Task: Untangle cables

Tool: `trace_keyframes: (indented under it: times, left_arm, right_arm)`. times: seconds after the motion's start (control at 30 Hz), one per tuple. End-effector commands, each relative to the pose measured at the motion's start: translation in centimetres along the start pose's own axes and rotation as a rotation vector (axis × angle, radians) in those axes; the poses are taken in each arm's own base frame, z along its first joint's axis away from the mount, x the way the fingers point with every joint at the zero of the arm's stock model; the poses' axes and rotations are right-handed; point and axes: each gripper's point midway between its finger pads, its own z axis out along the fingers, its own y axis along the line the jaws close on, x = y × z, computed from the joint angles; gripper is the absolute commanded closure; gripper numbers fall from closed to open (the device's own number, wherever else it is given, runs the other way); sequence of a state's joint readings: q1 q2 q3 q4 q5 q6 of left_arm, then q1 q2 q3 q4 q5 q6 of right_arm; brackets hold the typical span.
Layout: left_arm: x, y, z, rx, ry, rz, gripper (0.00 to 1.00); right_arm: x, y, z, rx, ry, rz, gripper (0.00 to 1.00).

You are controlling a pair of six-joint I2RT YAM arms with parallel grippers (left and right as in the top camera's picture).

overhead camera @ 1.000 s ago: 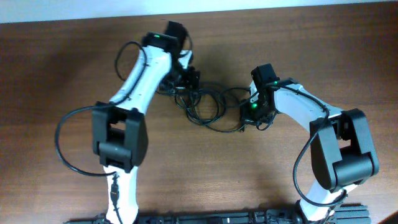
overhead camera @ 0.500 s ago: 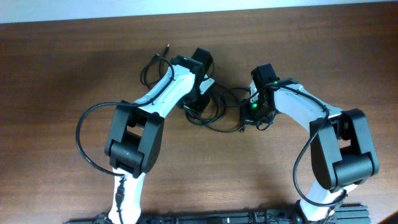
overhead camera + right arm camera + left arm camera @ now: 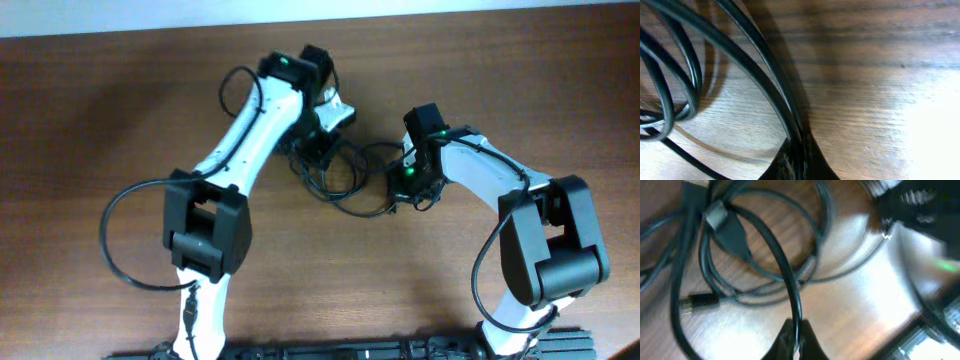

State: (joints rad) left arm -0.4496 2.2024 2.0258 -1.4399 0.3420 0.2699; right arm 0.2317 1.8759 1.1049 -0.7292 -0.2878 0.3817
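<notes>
Cables (image 3: 345, 182) lay in a loose black tangle on the wooden table (image 3: 100, 120), midway between its side edges and nearer the far edge. The left gripper (image 3: 794, 336) was pinched tight on one strand at the tangle's left side. The right gripper (image 3: 799, 152) was clamped on another strand at its right. Separating looked like the step in hand. The next move probably called for drawing the arms slowly apart, minding that the small plug (image 3: 692, 303) did not snag a loop.
</notes>
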Motion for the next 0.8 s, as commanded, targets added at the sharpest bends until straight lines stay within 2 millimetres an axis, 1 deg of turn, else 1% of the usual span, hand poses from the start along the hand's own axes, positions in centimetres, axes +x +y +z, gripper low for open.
trace_keyframes:
  times: [0.0,0.03,0.07,0.1,0.13,0.23,0.27,0.43,0.57,0.6,0.63,0.67,0.7,0.73,0.77]
  left_arm:
    - [-1.5,-0.9,-5.3,0.138,-0.153,0.087,1.0]
    - [-1.4,0.2,-6.7,0.137,-0.18,0.058,1.0]
    - [-1.1,1.1,-7.7,0.134,-0.196,0.035,1.0]
    - [-0.7,2.5,-8.9,0.127,-0.219,-0.001,1.0]
    - [-0.4,3.5,-9.7,0.121,-0.235,-0.027,1.0]
    - [1.3,7.8,-12.1,0.101,-0.287,-0.134,1.0]
    - [1.9,8.7,-12.4,0.099,-0.292,-0.161,1.0]
    - [5.6,14.8,-14.8,0.08,-0.355,-0.354,1.0]
    - [7.5,17.8,-16.0,0.081,-0.397,-0.522,1.0]
    - [7.5,17.7,-16.0,0.089,-0.401,-0.521,0.99]
    - [7.2,17.3,-16.1,0.106,-0.406,-0.516,0.93]
    - [6.6,16.6,-16.0,0.129,-0.412,-0.499,0.65]
    - [6.2,16.1,-15.8,0.13,-0.407,-0.484,0.51]
    - [5.6,15.4,-15.5,0.132,-0.4,-0.463,0.44]
    - [4.9,14.6,-15.1,0.128,-0.389,-0.434,0.4]
  right_arm:
    - [0.5,-2.2,0.6,0.101,0.009,0.005,0.96]
    - [0.5,-2.2,0.6,0.101,0.009,0.005,0.96]
    - [0.5,-2.2,0.6,0.101,0.009,0.005,0.96]
    - [0.5,-2.2,0.6,0.101,0.009,0.005,0.96]
    - [0.5,-2.2,0.6,0.101,0.009,0.005,0.96]
    - [0.5,-2.2,0.6,0.101,0.009,0.005,0.96]
    - [0.5,-2.2,0.6,0.101,0.01,0.005,0.96]
    - [0.6,-2.2,0.6,0.103,0.012,0.006,0.96]
    - [0.6,-2.2,0.6,0.102,0.012,0.006,0.96]
    - [0.6,-2.2,0.6,0.102,0.012,0.006,0.96]
    - [0.6,-2.2,0.6,0.102,0.012,0.006,0.96]
    - [0.6,-2.2,0.6,0.102,0.012,0.006,0.96]
    - [0.6,-2.2,0.6,0.102,0.011,0.006,0.96]
    - [0.6,-2.2,0.6,0.102,0.011,0.006,0.96]
    - [0.6,-2.2,0.6,0.102,0.011,0.006,0.96]
